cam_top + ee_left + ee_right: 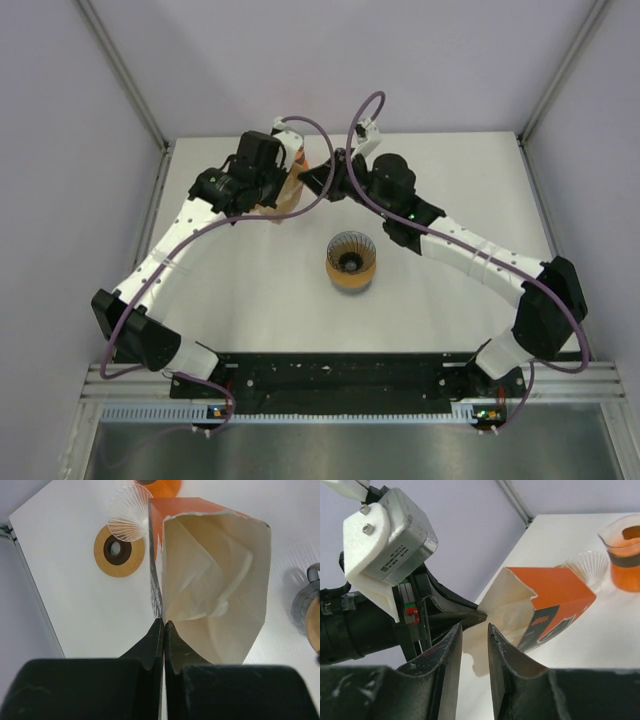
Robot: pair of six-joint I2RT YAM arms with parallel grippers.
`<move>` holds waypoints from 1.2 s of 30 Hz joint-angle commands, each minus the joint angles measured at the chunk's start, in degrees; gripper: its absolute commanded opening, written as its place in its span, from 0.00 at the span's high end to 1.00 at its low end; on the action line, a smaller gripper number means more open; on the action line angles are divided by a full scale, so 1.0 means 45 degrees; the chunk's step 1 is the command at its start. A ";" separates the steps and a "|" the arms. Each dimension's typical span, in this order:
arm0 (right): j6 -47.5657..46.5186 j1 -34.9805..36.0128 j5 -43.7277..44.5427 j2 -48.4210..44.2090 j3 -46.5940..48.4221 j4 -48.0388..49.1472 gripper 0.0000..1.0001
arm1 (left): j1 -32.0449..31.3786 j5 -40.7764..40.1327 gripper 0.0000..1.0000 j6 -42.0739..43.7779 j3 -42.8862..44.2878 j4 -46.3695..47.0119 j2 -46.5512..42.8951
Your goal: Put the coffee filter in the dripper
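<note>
Left jaws closed at orange box (pixel 555 592) rim, right jaws apart beside creased cream filter (pixel 210 580).

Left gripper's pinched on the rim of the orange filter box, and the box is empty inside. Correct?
Not empty. The left wrist view shows white paper filters inside the orange filter box. The rest holds: the left gripper is pinched shut on the box's rim.
</note>
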 commanded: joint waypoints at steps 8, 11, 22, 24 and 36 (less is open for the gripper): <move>0.1988 0.0581 -0.0763 0.1305 0.1189 -0.0680 0.75 | -0.0227 -0.0084 1.00 -0.0447 0.0442 0.0317 -0.0153; 0.2048 0.0581 -0.0352 0.1559 0.1347 -0.0819 0.74 | -0.0324 0.0014 1.00 -0.0506 0.0462 0.0278 -0.0172; 0.1951 0.0601 0.1249 0.2419 0.2127 -0.1188 0.70 | -0.0344 0.1108 1.00 -0.0818 0.0364 -0.0015 -0.0426; 0.1853 0.0582 0.1757 0.2536 0.2303 -0.1481 0.69 | -0.0344 0.1186 1.00 -0.0819 0.0344 0.0004 -0.0465; 0.1520 0.0562 0.1875 0.3259 0.2889 -0.2166 0.69 | -0.0364 0.1576 1.00 -0.0838 0.0481 0.0082 -0.0426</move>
